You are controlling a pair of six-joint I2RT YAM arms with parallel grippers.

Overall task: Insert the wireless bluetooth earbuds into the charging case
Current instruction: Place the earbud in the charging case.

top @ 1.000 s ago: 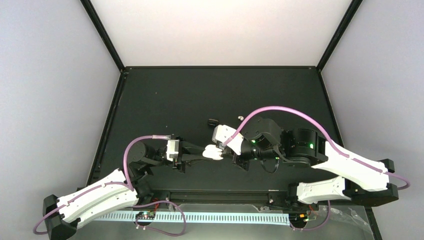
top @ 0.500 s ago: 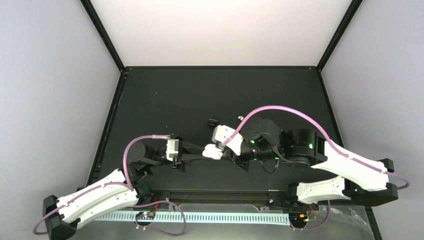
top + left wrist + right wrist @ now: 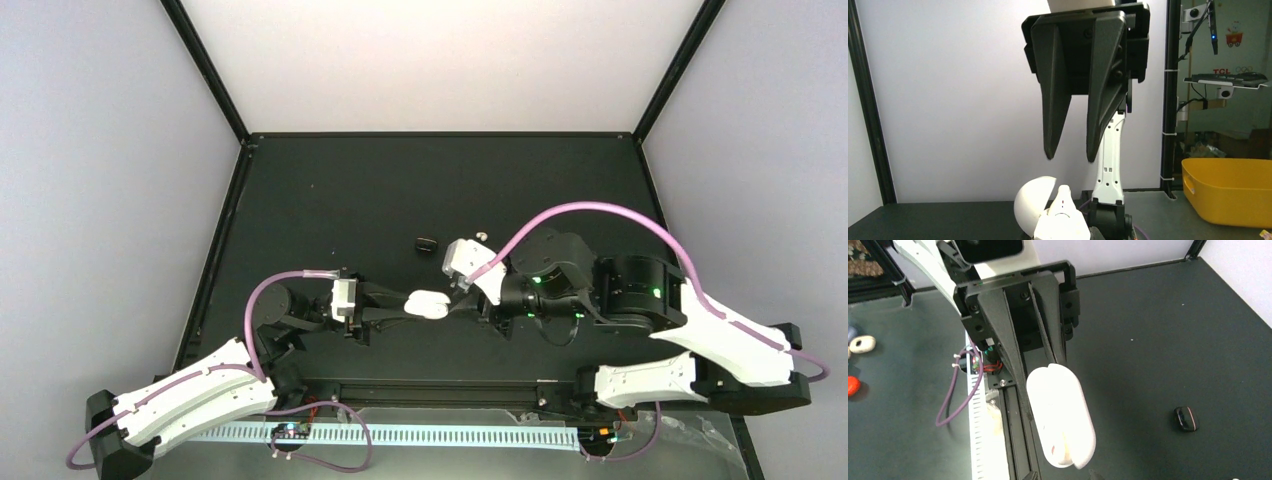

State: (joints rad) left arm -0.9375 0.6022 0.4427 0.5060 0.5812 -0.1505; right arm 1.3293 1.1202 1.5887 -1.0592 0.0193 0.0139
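My left gripper (image 3: 422, 305) is shut on the white charging case (image 3: 432, 303) and holds it above the table with its lid open. In the left wrist view one white earbud (image 3: 1063, 199) stands in the case (image 3: 1060, 227) beside the open lid (image 3: 1032, 205). The right wrist view shows the case (image 3: 1060, 415) between the left gripper's fingers (image 3: 1013, 340). My right gripper (image 3: 468, 308) is open and empty, just right of the case; it hangs above the case in the left wrist view (image 3: 1068, 157). A small black case (image 3: 427, 244) (image 3: 1186, 418) lies on the table. A tiny pale item (image 3: 481, 236) lies near it.
A white slotted cable duct (image 3: 400, 435) and a black rail (image 3: 440, 385) run along the near edge. Black frame posts (image 3: 205, 70) and pale walls close in the table. A yellow bin (image 3: 1233, 192) stands beyond the table.
My right gripper has drawn back to the right, away from the case. The left gripper and the case have stayed in place.
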